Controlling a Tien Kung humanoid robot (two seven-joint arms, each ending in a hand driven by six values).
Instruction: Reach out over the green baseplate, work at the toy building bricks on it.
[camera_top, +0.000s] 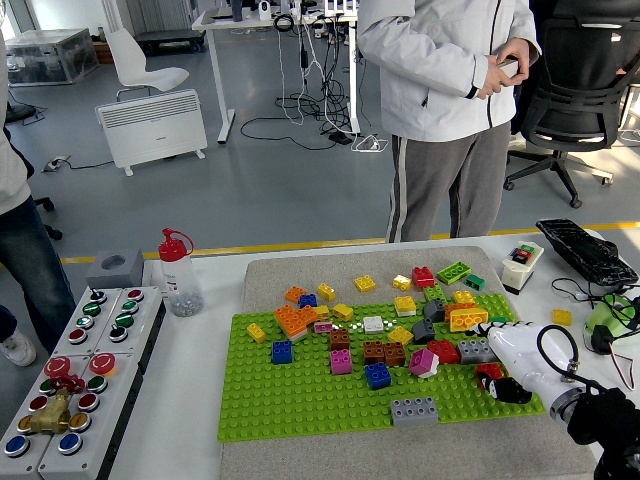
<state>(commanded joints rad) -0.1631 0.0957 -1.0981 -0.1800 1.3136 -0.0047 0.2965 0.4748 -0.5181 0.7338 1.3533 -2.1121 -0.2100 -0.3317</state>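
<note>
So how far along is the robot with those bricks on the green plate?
Hard to call it far. One grey brick sits alone near the front edge of the green baseplate. The right hand is at the plate's right end, fingers curled beside a red brick; a grip isn't clear. Most bricks lie in a loose heap across the back. The left arm is out of view.

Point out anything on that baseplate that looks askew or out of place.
The pink brick sits tilted among the other bricks, not pressed flat onto the green baseplate. A grey brick lies alone at the near edge.
</note>
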